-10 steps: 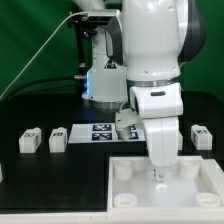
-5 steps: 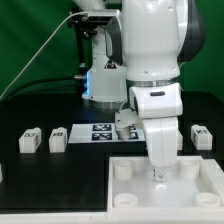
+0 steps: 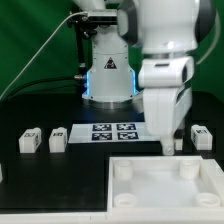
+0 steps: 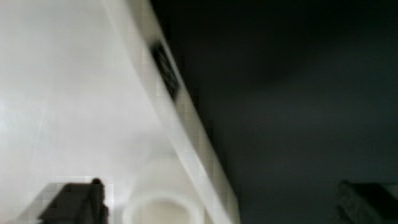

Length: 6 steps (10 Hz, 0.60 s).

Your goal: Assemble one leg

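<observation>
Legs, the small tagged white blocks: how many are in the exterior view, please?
4. Two legs sit at the exterior view's left, two at its right; the arm may hide more.

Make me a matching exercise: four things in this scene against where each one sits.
Things:
1 marker board
2 white panel
3 gripper
4 rightmost leg

Places:
a by the exterior view's right edge
b nearest the camera
c hanging near the panel's far edge
d middle of the exterior view

Pairs: 1-d, 2-b, 3-c, 4-a
</observation>
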Each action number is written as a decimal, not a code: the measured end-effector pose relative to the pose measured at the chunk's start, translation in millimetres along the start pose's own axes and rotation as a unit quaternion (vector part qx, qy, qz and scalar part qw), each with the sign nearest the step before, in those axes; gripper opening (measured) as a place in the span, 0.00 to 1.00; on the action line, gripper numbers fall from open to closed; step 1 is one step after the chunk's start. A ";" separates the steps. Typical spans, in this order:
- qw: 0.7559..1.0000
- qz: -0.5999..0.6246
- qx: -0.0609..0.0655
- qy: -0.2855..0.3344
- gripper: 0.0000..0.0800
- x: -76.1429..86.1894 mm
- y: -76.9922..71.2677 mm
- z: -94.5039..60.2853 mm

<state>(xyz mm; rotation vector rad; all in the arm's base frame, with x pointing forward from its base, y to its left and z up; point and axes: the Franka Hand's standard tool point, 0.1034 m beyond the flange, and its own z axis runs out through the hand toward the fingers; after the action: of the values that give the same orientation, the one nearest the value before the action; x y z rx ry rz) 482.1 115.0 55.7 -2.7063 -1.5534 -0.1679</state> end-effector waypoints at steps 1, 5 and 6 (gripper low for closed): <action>0.998 0.069 -0.001 0.004 0.81 13.4 -9.0 -3.6; 0.965 0.260 0.000 0.034 0.81 20.1 -22.3 2.0; 0.950 0.311 0.004 0.035 0.81 21.2 -23.2 2.1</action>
<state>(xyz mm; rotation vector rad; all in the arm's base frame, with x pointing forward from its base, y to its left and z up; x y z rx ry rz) 472.9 145.1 54.9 -2.9785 -0.6194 -0.2353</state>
